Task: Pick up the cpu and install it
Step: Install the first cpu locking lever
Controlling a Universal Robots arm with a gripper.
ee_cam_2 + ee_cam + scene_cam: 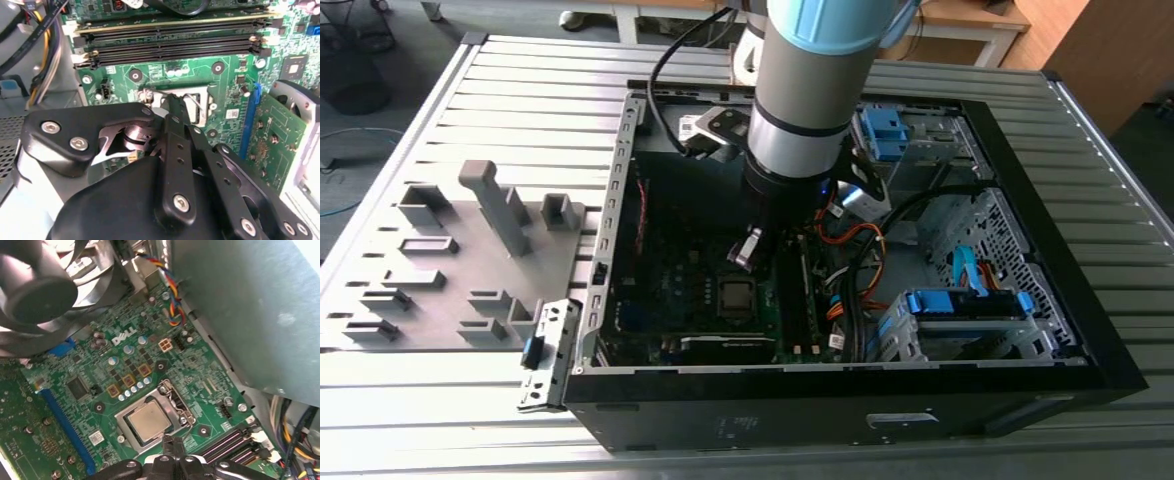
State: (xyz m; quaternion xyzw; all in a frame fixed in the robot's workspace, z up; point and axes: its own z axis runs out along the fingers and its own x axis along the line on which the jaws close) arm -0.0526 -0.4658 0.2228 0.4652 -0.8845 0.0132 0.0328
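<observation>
On the exterior view's left, a grey tray [447, 270] of raised blocks lies on the slatted metal surface [520, 80], just beside the open computer case [1107, 330]. My arm [807, 90] comes down from above into the middle of that case, and my gripper [749, 250] hangs over the green motherboard [667, 290], just above the square socket [736, 297]. Further toward the exterior view's right sit orange cables [861, 240] and blue drive bays [967, 305].

In the first wrist view, the cpu [148, 421] lies flat inside the metal-framed socket [131, 437], its dull silver face up and square to the frame. My gripper [172, 445] is just beside the socket's edge, close to the cpu but holding nothing; whether a fingertip touches the frame I cannot tell. A black fan [35, 295] sits well apart, past the board's far part.

In the second wrist view, my gripper [174, 102] points at the socket [200, 100], with black memory slots [170, 45] beyond it. My fingers [176, 125] appear drawn together, with no gap showing between them and nothing between their tips.
</observation>
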